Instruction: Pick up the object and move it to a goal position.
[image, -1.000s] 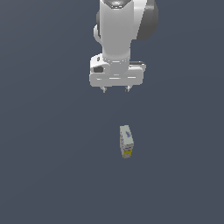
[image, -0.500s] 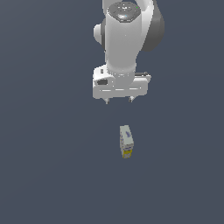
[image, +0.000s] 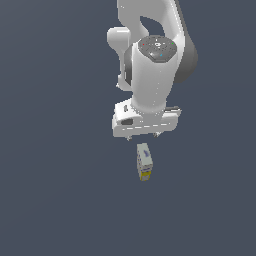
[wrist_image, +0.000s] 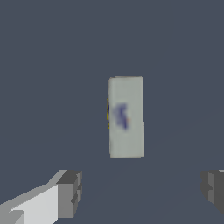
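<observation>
The object (image: 144, 161) is a small elongated whitish-grey box with a bluish mark and a yellow end. It stands upright on the dark grey floor. In the wrist view the object (wrist_image: 126, 116) shows its pale top face with the bluish mark. My white gripper (image: 143, 135) hangs just above and behind the box's far end, apart from it. The gripper (wrist_image: 142, 189) is open and empty, with the two grey fingertips (wrist_image: 70, 193) wide apart and the box lying ahead of the gap between them.
The dark grey floor (image: 55, 190) spreads all around the box. The white arm (image: 152, 65) rises above the gripper.
The arm has moved down and toward the box. The gripper now sits close over the box's far end. The box has not moved.
</observation>
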